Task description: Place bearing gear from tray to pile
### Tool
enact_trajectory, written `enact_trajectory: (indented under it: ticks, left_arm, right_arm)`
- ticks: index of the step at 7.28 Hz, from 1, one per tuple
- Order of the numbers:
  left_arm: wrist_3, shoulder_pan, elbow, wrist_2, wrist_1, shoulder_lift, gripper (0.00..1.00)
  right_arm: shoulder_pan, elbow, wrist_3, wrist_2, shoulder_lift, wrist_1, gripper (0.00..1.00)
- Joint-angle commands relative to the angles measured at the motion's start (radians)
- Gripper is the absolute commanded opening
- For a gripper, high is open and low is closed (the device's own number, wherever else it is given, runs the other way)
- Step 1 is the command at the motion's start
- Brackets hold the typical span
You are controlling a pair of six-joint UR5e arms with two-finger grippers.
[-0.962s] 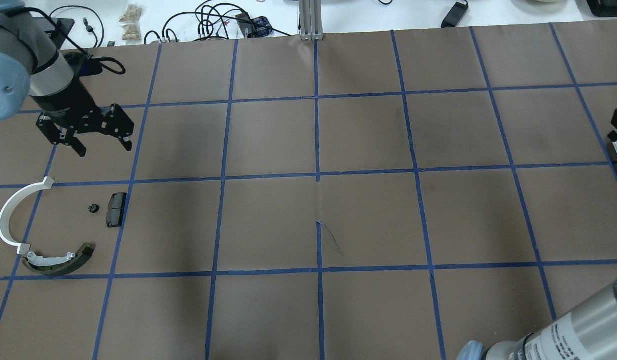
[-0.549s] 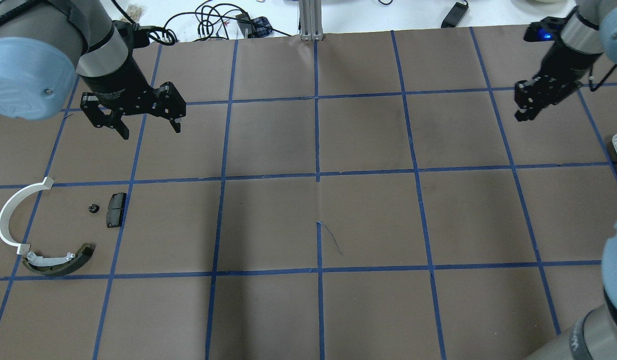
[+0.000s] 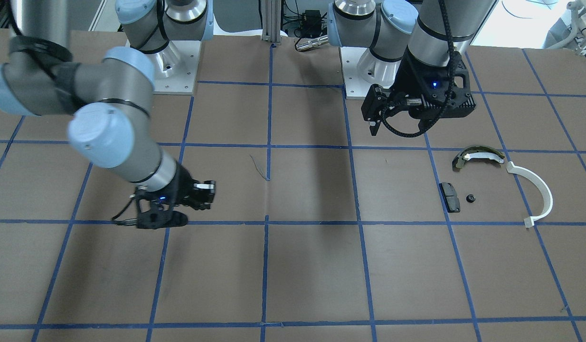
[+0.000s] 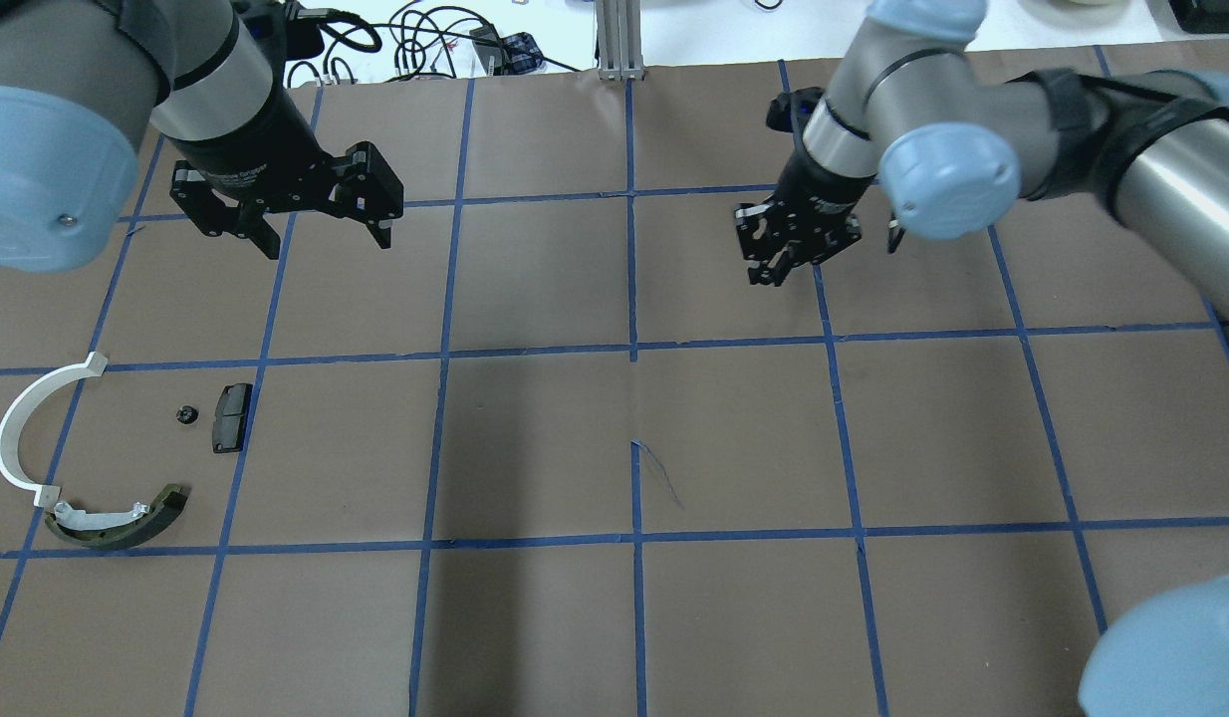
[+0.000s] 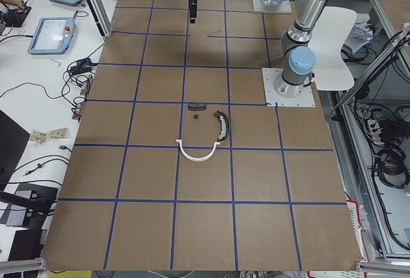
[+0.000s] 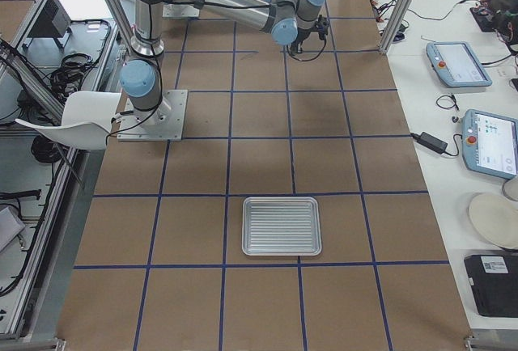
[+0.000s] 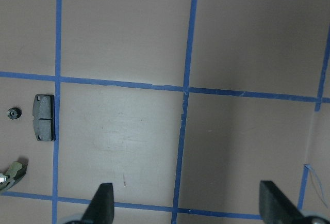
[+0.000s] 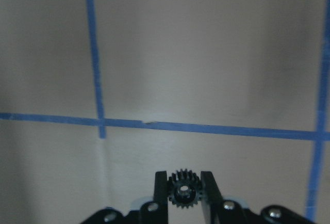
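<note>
Table (image 4: 535, 438): brown paper, squared off with blue tape (image 4: 535, 352).

Right gripper (image 8: 183, 181): fingers closed on a small black gear (image 8: 181, 189). Its teeth show between the pads, and it is held clear of the paper. The gripper hangs over the middle of the table's length, toward the operators' edge, just on the right-end side of the centre tape line.

Left gripper (image 4: 328, 239): fingers wide apart, nothing between them. It hangs toward the operators' edge too, on the left-end side, well apart from the right gripper.

Pile (image 4: 185, 415): toward the left end, about midway between the robot's edge and the operators' edge.
- white arc (image 4: 17, 428), outermost toward the left end
- curved shoe (image 4: 117, 520), olive with a white strip, on the robot's side; its tip is close to the arc's end, cannot tell whether they touch
- black pad (image 4: 231, 418), lying just beside a tape line
- second gear (image 3: 470, 197), just beside the pad, apart from it

Room: plain paper squares run from the held gear to the pile. The left gripper hangs on the operators' side of that stretch.

Tray (image 6: 246, 226): ribbed metal, flat, toward the right end, with one row of squares between it and that end. It is well apart from both grippers.

Writing: pale lettering on the collar (image 4: 231, 181) above the left gripper, too small to read.
</note>
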Motion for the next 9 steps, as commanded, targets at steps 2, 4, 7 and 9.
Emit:
enact_trajectory:
  ticks: [2,4,7,9]
  left_arm:
    - [0.001,-0.001,-0.009,0.0,-0.007,0.015,1.0]
    - [0.001,-0.001,-0.009,0.0,-0.007,0.015,1.0]
    - [0.001,-0.001,-0.02,0.0,-0.007,0.013,1.0]
    - [0.0,-0.001,-0.023,0.0,-0.007,0.007,1.0]
  right_arm:
    - [0.19,0.249,0.338,0.004,0.012,-0.416,0.0]
    - [0.264,0.285,0.356,0.043,0.028,-0.472,0.0]
    - [0.272,0.279,0.364,0.029,0.033,-0.474,0.95]
    - [0.249,0.218,0.347,-0.056,0.01,-0.449,1.0]
